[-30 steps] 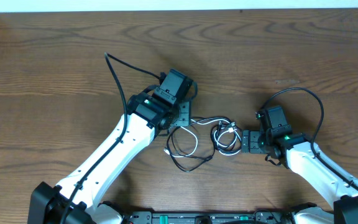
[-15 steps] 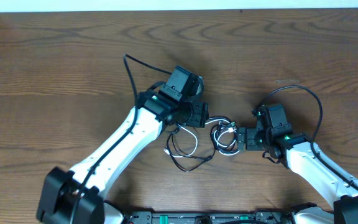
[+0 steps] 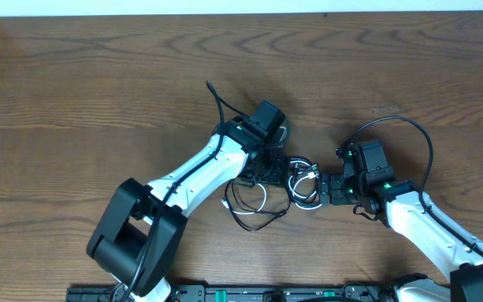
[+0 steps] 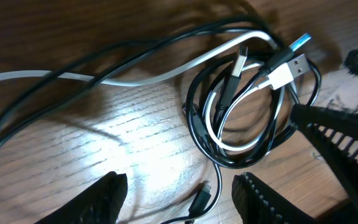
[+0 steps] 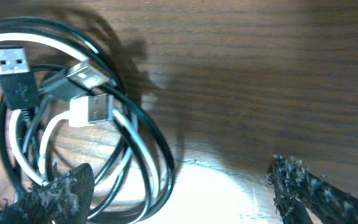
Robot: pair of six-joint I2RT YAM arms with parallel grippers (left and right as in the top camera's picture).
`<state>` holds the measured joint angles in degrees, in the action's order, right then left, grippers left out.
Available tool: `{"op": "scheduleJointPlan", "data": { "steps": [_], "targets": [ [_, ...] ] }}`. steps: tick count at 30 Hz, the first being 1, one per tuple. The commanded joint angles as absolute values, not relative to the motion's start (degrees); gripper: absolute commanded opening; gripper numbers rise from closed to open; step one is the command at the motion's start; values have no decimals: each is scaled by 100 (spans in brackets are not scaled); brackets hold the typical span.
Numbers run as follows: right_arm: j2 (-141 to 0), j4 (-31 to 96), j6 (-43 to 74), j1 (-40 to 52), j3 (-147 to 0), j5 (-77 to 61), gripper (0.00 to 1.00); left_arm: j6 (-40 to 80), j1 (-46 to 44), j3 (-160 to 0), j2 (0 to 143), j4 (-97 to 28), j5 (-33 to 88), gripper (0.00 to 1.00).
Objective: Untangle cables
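A black cable (image 3: 255,223) and a white cable (image 3: 263,192) lie tangled on the wooden table, wound into a small coil (image 3: 305,184) with looser loops to its left. My left gripper (image 3: 273,169) hovers at the coil's left edge. In the left wrist view it (image 4: 182,202) is open, a small black plug (image 4: 201,199) lying on the wood between its fingers, the coil (image 4: 247,106) just beyond. My right gripper (image 3: 320,189) is at the coil's right side. It (image 5: 179,193) is open too, its left finger (image 5: 61,193) over the coil's edge (image 5: 148,149). USB plugs (image 5: 89,111) lie on the coil.
The table's far edge (image 3: 241,14) meets a white wall. The right arm's own thick black cable (image 3: 409,126) arcs above its wrist, and the left arm's (image 3: 218,99) sticks up behind its gripper. Bare wood surrounds the tangle.
My left arm has swung right and down, bringing its gripper from the tangle's upper left onto the coil's left edge. The right gripper has edged slightly left. The cables have hardly shifted.
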<state>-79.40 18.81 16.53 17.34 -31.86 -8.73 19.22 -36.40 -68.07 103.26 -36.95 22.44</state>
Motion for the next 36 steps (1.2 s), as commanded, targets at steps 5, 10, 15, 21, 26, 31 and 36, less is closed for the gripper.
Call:
{"op": "scheduleJointPlan", "data": {
  "steps": [5,10,15,21,26,31,36],
  "targets": [
    [-7975,1890,1671,1767,-3039,-517,84,1824,-3673,-6770,10689,-3697,2314,57],
    [-8049,1870,1846,1767,-2897,-283,84,1822,-3673,-6770,10892,-3778,2311,56],
    [-8154,1883,1892,1767,-2880,-49,82,1824,-3673,-6770,11019,-3964,2025,55],
    [-8350,2003,1975,1767,-2877,427,81,1824,-3656,-6770,11061,-4604,987,52],
    [-8473,2176,1977,1767,-2877,760,80,1826,-3551,-6770,11061,-4849,556,50],
    [-8479,2589,2340,1763,-2877,1485,81,2097,-3286,-6770,11061,-5127,69,49],
    [-8479,2753,2443,1660,-2877,1767,82,2416,-3035,-6770,11061,-5522,-722,49]
  ]
}}
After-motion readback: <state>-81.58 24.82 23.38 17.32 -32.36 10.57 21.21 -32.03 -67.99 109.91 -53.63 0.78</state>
